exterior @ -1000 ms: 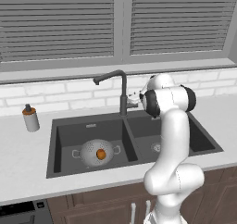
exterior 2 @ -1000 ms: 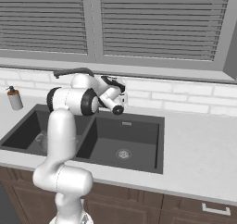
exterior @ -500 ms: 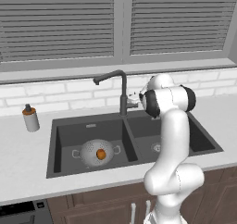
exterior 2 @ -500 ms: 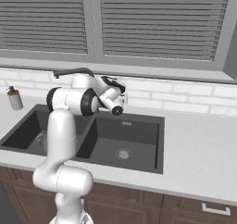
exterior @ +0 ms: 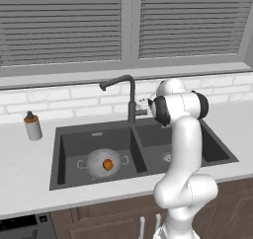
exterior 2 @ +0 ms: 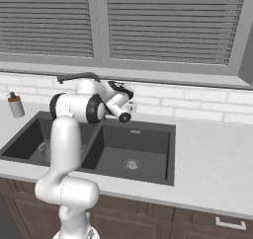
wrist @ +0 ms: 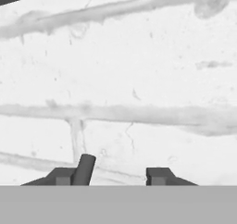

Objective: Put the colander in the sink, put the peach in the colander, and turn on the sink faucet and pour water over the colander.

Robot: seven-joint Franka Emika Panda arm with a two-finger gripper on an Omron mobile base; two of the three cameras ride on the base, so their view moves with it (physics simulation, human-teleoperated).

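The silver colander [exterior: 94,160] sits in the left basin of the dark sink [exterior: 94,137], and the orange peach [exterior: 107,164] rests inside it. The dark faucet [exterior: 131,97] rises behind the divider, its spout pointing left over that basin. My gripper [exterior: 142,104] hovers just right of the faucet's stem, at its side lever. In the hand view the gripper [wrist: 111,174] is open and the dark lever [wrist: 84,168] stands between the jaws, against the left fingertip [wrist: 62,176]. No water shows at the spout.
A grey bottle [exterior: 32,127] with a dark-orange cap stands on the counter left of the sink. White brick wall [wrist: 139,79] lies close ahead of the hand. The right basin [exterior 2: 148,144] holds only its drain. Counter extends to the right.
The arm, colander and peach stand where they were. The fingers have not closed around the lever.
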